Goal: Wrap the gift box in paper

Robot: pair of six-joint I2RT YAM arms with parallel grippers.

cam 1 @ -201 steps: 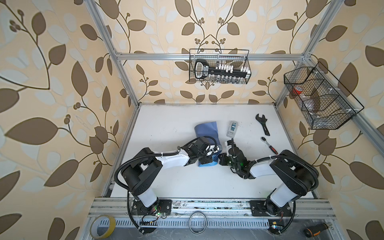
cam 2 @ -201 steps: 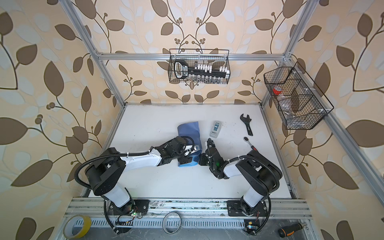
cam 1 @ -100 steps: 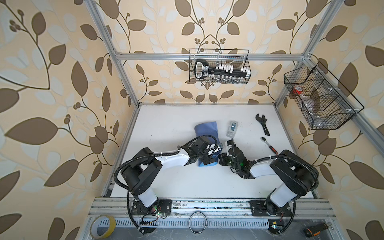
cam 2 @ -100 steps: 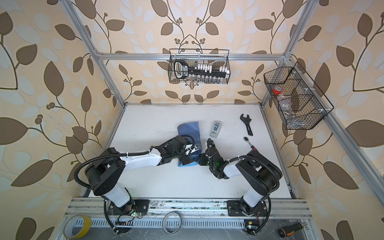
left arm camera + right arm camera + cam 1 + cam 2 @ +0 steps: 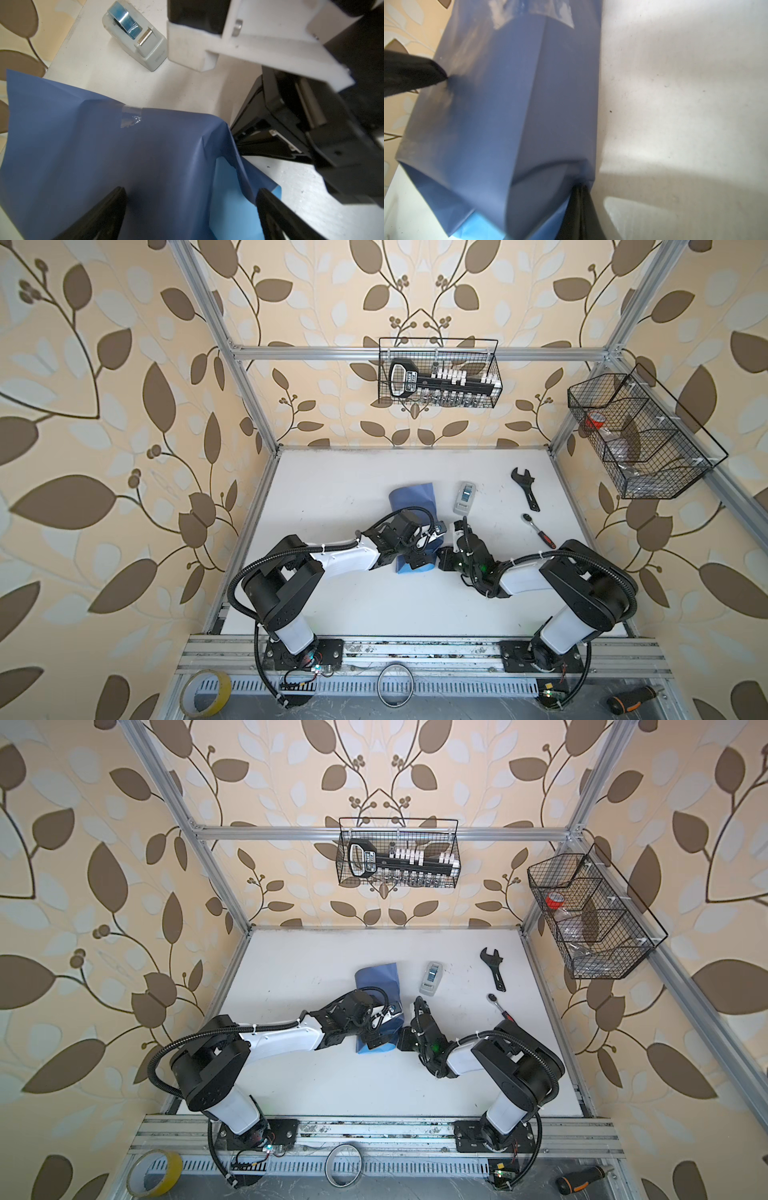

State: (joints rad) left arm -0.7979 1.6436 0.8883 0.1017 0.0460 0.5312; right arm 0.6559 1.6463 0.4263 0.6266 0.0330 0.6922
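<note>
The paper (image 5: pixel 413 497) (image 5: pixel 378 979) lies mid-table, dark slate-blue side out, folded into a long sleeve and held by a strip of clear tape (image 5: pixel 132 116). Its light-blue inner face (image 5: pixel 228 197) shows at the near open end. The gift box is hidden inside the paper. My left gripper (image 5: pixel 426 549) (image 5: pixel 384 1027) (image 5: pixel 191 192) stands open astride the sleeve's near part, one finger (image 5: pixel 415 76) touching its side. My right gripper (image 5: pixel 438 564) (image 5: pixel 401 1042) (image 5: pixel 580 187) is shut, its tips pressed against the paper's lower corner fold at the near end.
A grey-white tape dispenser (image 5: pixel 464 497) (image 5: pixel 135 35) stands just right of the paper. Further right lie a black wrench (image 5: pixel 525 489) and a ratchet (image 5: pixel 538 531). Wire baskets hang on the back wall (image 5: pixel 438 377) and the right wall (image 5: pixel 640 439).
</note>
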